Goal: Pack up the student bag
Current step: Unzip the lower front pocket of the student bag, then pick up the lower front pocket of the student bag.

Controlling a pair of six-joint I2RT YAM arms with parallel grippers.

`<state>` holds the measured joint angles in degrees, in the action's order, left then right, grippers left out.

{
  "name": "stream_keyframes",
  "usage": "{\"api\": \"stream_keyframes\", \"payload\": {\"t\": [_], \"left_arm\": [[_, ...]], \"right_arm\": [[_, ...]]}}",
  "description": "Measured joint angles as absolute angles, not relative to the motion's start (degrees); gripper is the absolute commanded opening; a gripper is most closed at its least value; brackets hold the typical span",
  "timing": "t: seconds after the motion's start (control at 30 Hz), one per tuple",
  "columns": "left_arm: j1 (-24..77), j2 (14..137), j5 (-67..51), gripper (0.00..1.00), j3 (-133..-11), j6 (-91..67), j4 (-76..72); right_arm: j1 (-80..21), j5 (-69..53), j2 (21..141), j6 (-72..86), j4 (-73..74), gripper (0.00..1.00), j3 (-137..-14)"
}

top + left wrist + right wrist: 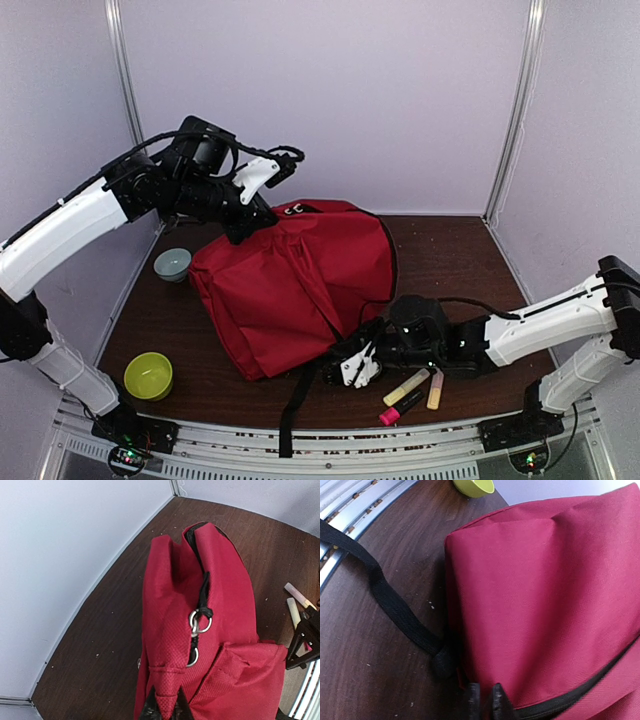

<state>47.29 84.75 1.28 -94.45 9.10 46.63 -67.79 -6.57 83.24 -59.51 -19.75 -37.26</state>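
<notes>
Brown table (pixel 450 250); red student bag (pixel 290 280)

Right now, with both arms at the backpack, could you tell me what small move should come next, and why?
Probably lift the left fingers a little: they and the right fingers pinch the backpack, its mouth gapes only slightly, and the markers lie outside on the table.
</notes>
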Motion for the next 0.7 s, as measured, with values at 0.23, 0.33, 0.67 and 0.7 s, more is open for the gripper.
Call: {"api": "stream_keyframes", "payload": {"t": [0.23, 0.33, 0.67, 0.7], "left_arm": [[45.41, 82.59, 0.78, 0.00, -92.25, 8.40, 44.03], [45.36, 79.81, -1.08, 0.00, -87.44, 7.44, 40.62], [45.36, 78.06, -3.90, 0.00, -84.73, 6.07, 37.50], [45.36, 78.06, -3.92, 0.00, -84.71, 6.04, 37.41]], "right_arm": [[-68.77, -10.17, 78.50, -52.03, -14.96, 0.38, -34.50], [-68.79, -12.29, 70.59, -46.94, -14.92, 0.52, -34.46], [-68.79, -2.57, 73.08, -26.37, -19.33, 0.77, -46.09], [-68.79, -1.21, 75.00, -25.12, -18.74, 0.76, -48.16]]}}
